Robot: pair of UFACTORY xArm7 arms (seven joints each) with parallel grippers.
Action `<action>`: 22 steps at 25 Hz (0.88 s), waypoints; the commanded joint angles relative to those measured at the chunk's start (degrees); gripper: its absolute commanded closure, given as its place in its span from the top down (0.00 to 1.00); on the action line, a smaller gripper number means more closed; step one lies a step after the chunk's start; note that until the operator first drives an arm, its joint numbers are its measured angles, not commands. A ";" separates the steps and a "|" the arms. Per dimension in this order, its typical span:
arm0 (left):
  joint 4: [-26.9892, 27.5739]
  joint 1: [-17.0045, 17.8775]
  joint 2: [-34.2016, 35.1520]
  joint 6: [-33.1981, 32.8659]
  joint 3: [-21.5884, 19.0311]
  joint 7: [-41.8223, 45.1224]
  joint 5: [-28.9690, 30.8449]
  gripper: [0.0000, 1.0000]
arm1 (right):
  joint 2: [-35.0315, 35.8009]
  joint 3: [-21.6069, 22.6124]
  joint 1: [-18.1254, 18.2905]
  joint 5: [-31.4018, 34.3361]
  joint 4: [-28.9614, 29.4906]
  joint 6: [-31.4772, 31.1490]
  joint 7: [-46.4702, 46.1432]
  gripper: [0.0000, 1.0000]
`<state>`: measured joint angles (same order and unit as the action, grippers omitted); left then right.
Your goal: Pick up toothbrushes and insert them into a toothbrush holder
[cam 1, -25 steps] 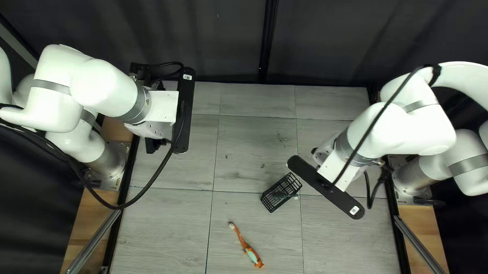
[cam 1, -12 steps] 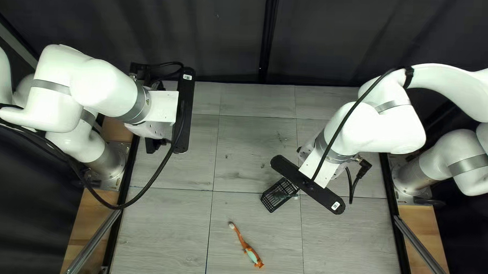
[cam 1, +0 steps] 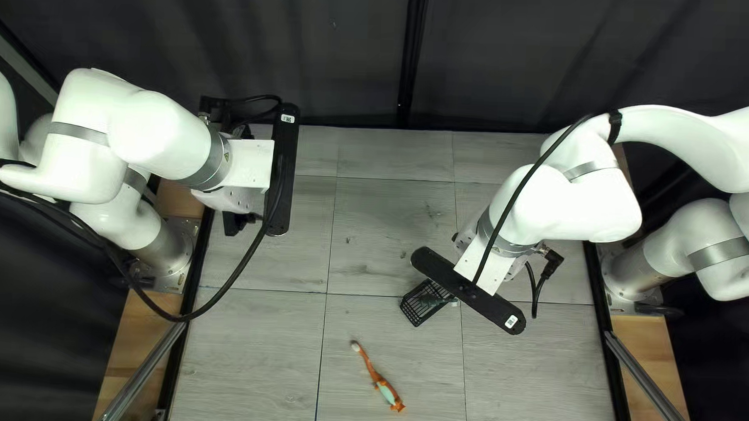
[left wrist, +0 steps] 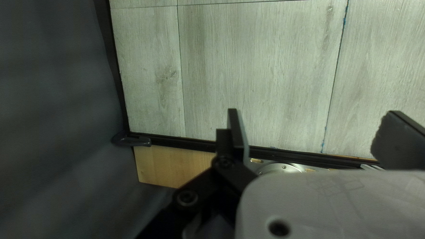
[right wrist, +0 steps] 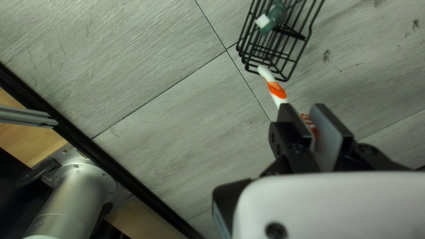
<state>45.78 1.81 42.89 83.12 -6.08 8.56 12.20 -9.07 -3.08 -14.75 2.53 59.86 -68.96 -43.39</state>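
Right hand (cam 1: pixel 469 290) — toothbrush (right wrist: pixel 277 90) gripped — now nearer the holder (cam 1: pixel 413 312).

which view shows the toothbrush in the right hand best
The right wrist view: it shows the white and orange toothbrush close up, gripped by the right hand, which hides part of it. The top left view doesn't show it, and neither does the left wrist view.
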 commanded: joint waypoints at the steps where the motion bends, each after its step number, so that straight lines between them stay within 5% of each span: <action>1: 0.00 0.00 0.00 0.00 0.00 0.00 0.00 1.00 | 0.36 -0.17 0.08 -0.13 -0.15 0.27 -0.42 0.00; 22: 0.00 0.00 0.00 0.00 0.00 0.00 0.00 1.00 | 3.39 -0.99 0.36 -1.44 -0.07 2.35 -3.82 0.00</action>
<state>45.78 1.81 42.89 83.12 -6.08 8.56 12.20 -5.84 -4.08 -14.33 1.32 59.97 -66.80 -46.87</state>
